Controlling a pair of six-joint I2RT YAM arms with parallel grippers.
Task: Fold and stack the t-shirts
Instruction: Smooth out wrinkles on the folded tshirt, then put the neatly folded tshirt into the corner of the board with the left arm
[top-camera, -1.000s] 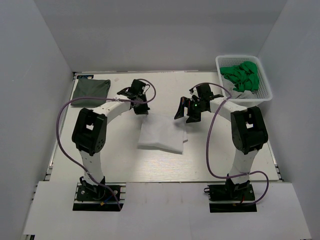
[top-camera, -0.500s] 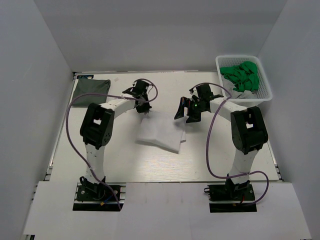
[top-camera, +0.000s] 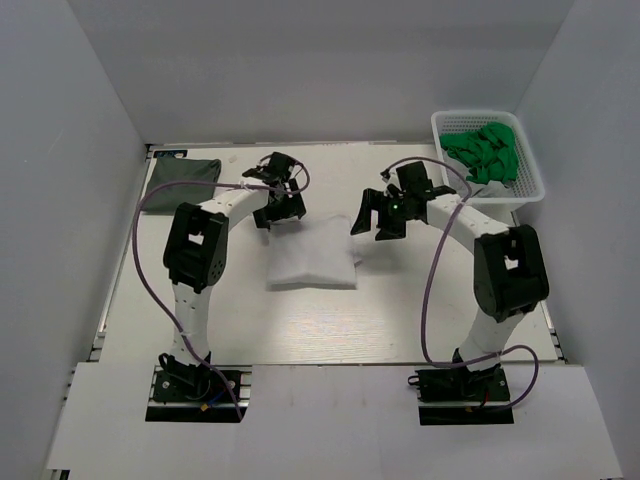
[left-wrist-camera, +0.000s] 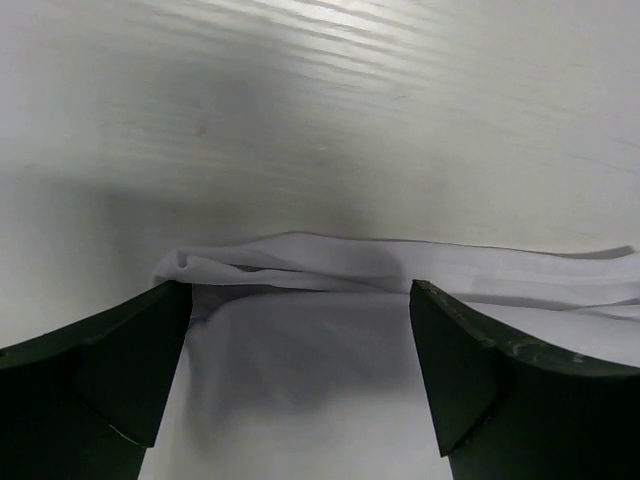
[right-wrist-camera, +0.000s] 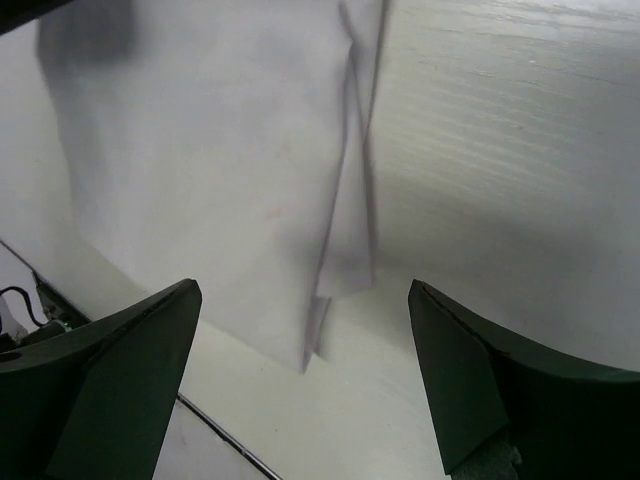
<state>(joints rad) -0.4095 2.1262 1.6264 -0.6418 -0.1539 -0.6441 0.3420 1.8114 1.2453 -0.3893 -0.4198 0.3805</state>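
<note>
The white t-shirt lies folded into a rectangle at mid-table. My left gripper hovers over its far left corner, open. In the left wrist view the white t-shirt fills the space below the spread fingers, with its folded edge just ahead and nothing gripped. My right gripper hangs open just past the shirt's far right corner. In the right wrist view the shirt's edge sits ahead of the open fingers. The dark grey-green t-shirt rests folded at the far left corner.
A white mesh basket holding green items stands at the far right corner. White walls close in the table on the left, back and right. Purple cables loop off both arms.
My left gripper has opened and let go of the white t-shirt, which has dropped flat into a squared rectangle. The right gripper has risen slightly and stays open.
</note>
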